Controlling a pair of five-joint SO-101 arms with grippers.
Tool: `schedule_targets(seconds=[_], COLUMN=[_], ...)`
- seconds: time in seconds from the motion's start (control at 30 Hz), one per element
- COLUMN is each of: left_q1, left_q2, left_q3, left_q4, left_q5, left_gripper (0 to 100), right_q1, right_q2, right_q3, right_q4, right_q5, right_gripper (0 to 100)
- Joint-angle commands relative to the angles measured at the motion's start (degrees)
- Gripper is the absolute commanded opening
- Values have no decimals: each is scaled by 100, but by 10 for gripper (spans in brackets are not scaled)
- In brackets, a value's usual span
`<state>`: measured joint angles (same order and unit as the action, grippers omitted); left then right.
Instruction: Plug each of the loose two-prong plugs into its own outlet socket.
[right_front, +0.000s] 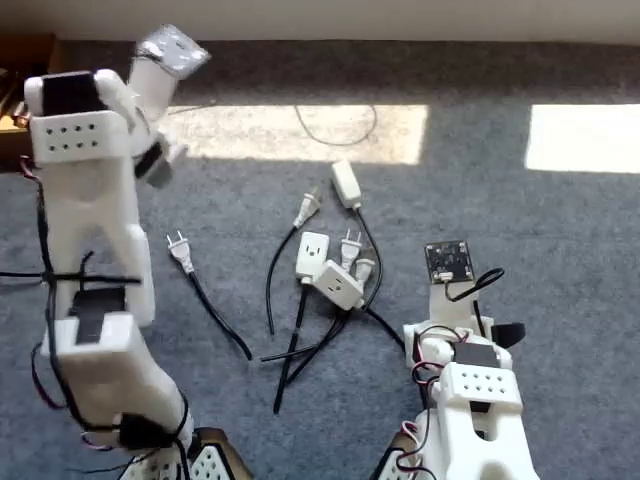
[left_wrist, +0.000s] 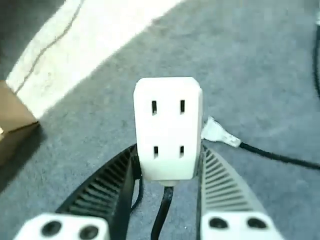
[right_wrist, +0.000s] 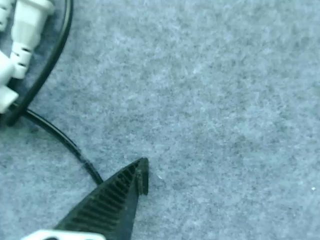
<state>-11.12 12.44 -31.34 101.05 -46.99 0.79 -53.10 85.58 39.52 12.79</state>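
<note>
**Q:** What do we log for the left pincer?
**A:** Clenched on a white rectangular plastic outlet block, held above the grey carpet. We see two slot pairs, with a black cord trailing below.
**Q:** The right pincer?
**A:** Low over that carpet; it is fully open.
**Q:** Surroundings?
**A:** A white two-prong plug lies loose on the carpet. A sunlit patch lies toward the pale wall.

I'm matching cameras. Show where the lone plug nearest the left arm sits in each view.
High view: lone plug on carpet beside the left arm.
Left wrist view: lone plug beside the outlet block the left hand grips.
Right wrist view: this white plug is another one.
Shared landmark: sunlit patch, high and left wrist views.
</note>
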Motion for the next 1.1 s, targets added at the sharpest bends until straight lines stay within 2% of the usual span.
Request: schedule_targets(seconds=[0.0,0.1,0.2,0.33,0.43,0.57,0.7,0.77,0.87,1.07], left_q1=[1007,1455,1464,1015,435,136,171,207,268,259], left_q2=[-2747,-4505,-5991,-7556,-8470,-9103,-9007,-8840,-8409,-6800], left_q3=[3371,5508,7327,9376,10114,10369,10369,10369,10352,9411], left_q4=[26,26,18,18,-202,-290,-299,-396,-510,-501], left_q5=[-1319,-2541,-3437,-4316,-4668,-4826,-4853,-4888,-5108,-5380], left_gripper=[4,4,4,4,4,11,107,105,58,50], right_q1=[4,4,4,4,4,4,4,4,4,4], right_q2=[-101,-101,-101,-101,-92,-84,-84,-84,-75,-75], right_q3=[-13,-13,-13,-13,-13,-13,-13,-13,-13,-13], right_q4=[-75,-75,-75,-75,-75,-75,-75,-75,-75,-75], right_q5=[-18,-18,-18,-18,-18,-18,-18,-18,-18,-18], right_gripper=[553,553,553,553,553,553,553,553,553,553])
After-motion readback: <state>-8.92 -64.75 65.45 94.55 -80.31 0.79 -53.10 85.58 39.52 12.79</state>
